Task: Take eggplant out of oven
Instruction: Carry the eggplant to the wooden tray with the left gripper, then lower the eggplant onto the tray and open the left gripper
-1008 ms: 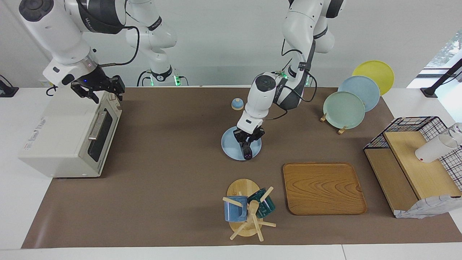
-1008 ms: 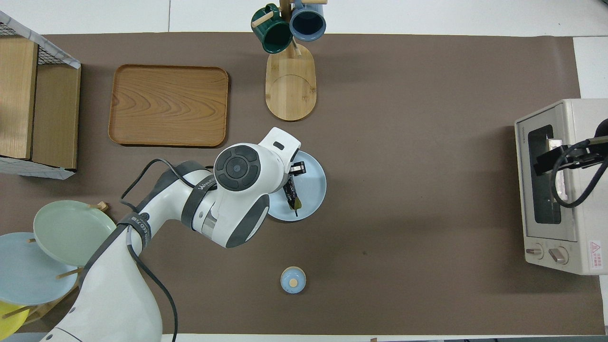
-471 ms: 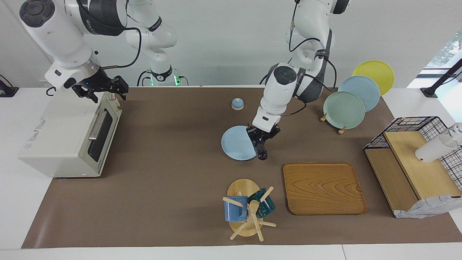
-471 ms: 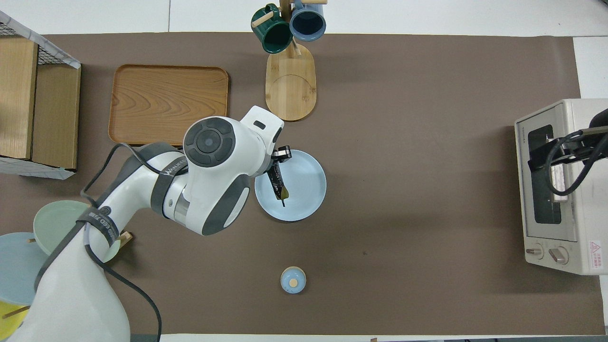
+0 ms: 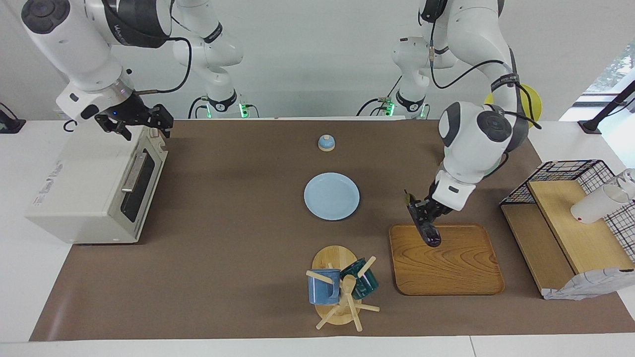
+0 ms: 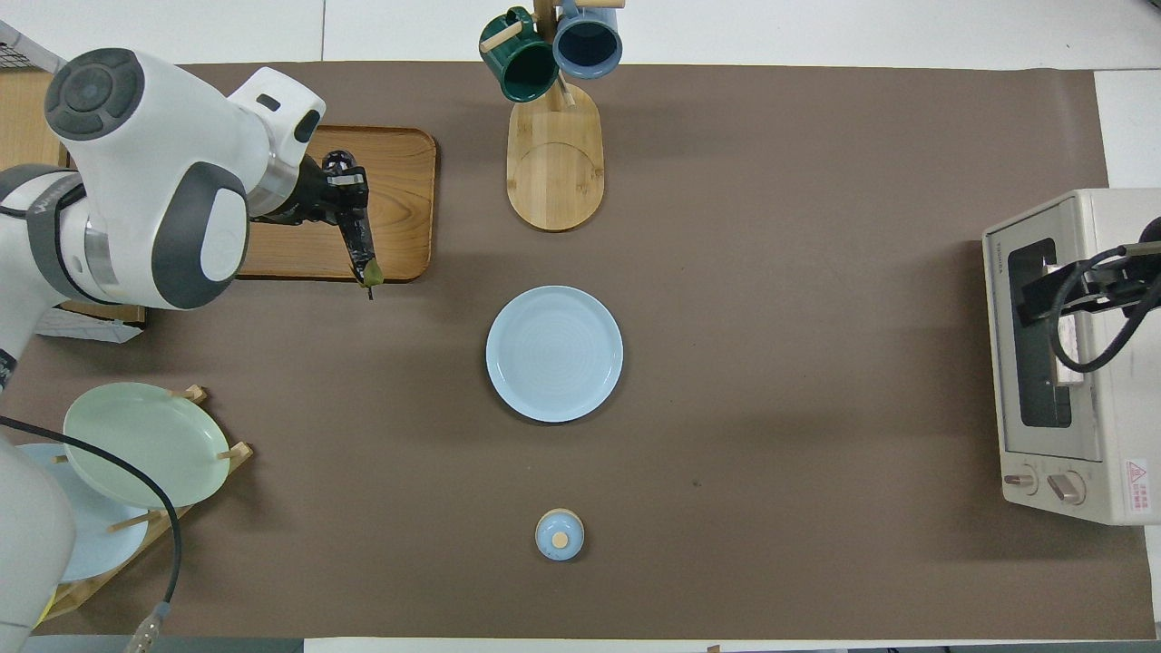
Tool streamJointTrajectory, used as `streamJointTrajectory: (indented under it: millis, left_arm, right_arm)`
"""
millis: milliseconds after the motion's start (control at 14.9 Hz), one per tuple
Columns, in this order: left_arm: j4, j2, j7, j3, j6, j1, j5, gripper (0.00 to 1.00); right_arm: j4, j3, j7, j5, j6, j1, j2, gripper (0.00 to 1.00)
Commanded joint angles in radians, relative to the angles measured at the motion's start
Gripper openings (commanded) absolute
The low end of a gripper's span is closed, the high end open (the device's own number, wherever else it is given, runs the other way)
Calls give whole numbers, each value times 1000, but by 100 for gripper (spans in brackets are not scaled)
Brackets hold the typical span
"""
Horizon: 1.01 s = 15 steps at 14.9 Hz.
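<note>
My left gripper is shut on the eggplant, a slim dark purple vegetable. It holds it tilted, green stem end up, over the edge of the wooden tray that lies nearer to the robots. The overhead view shows that gripper and the eggplant over the tray. I cannot tell whether the eggplant's tip touches the tray. The cream-white oven stands at the right arm's end with its dark glass door shut, and also shows in the overhead view. My right gripper hovers over the oven's top.
A light blue plate lies mid-table. A mug rack stands farther from the robots. A small blue bell sits near the robots. A plate rack and a wire basket with wooden shelves stand at the left arm's end.
My left gripper has carried the eggplant from over the blue plate to over the wooden tray, toward the left arm's end. The right gripper has stayed over the oven.
</note>
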Motion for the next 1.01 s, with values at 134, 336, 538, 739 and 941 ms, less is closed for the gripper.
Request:
streamJointTrajectory:
  millis: [134,336,538,739,941]
  left_arm:
    - [238,226,173,-9,-38,68,31,0]
    - [207,236,226,-9,50,74,48,0]
    - [180,229,260,-9,58,81,59,0]
    - [183,225,279,-9,41,84,57,100]
    - [183,190,277,-9,9,97,42,100]
  right_arm:
    - [-12,-8,17,26,30,-41,-18,100]
    - [-12,-6,17,23,37,-41,-18,100]
    - [-12,-6,17,25,39,-43,-19,100]
    - [-12,-6,20,23,39,-41,-22,100]
    - [-12,-6,22,20,42,-43,-24,100]
